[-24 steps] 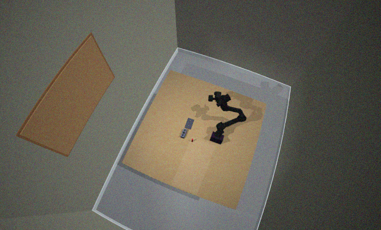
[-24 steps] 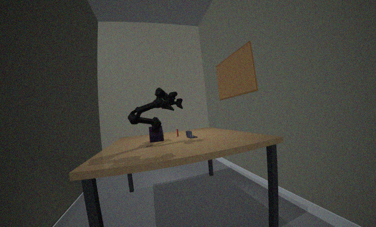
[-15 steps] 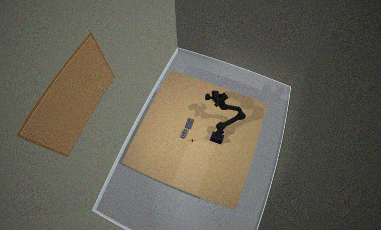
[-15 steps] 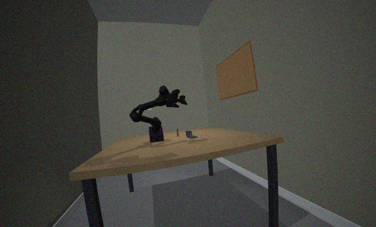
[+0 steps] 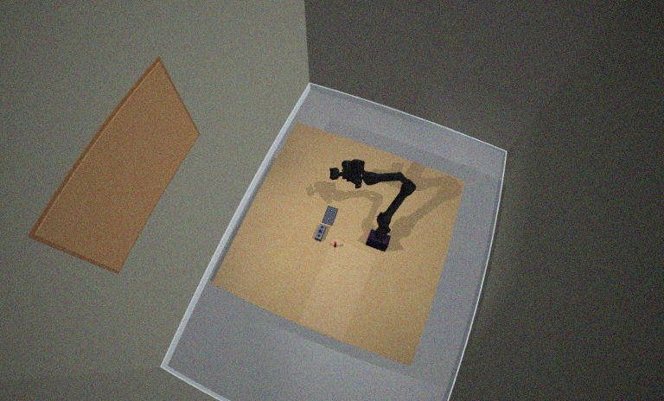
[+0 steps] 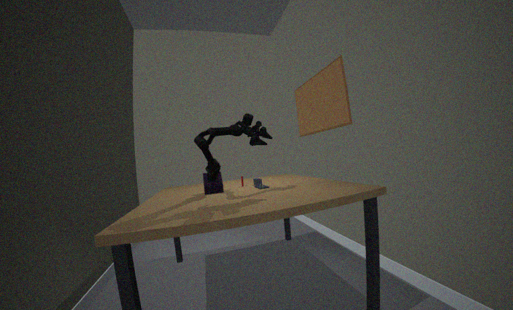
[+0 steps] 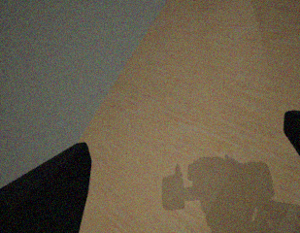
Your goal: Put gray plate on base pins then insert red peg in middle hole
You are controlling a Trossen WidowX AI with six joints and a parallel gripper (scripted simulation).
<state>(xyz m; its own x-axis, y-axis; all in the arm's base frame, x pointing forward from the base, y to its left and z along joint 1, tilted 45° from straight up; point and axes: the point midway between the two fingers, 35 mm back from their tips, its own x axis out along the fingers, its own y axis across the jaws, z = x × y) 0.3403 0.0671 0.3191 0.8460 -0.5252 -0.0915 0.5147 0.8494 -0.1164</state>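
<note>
A thin gray plate (image 5: 329,214) (image 6: 264,187) lies flat on the table. The gray base (image 5: 320,232) (image 6: 257,182) is a taller block right beside it, with dark spots on top; its pins are too small to make out. The red peg (image 5: 335,244) (image 6: 242,181) stands upright on the table, between the base and the robot's mount. My gripper (image 6: 268,140) (image 7: 188,136) is wide open and empty, high above the table and away from the plate, base and peg. None of these three parts shows in the wrist view.
The robot's dark mount (image 5: 378,240) (image 6: 214,183) stands on the wooden table (image 5: 274,259) (image 6: 325,195). The table's edge crosses the wrist view, with gray beyond it at the upper left. An orange board (image 5: 117,167) (image 6: 323,97) hangs on the wall. Arm shadows fall on the table.
</note>
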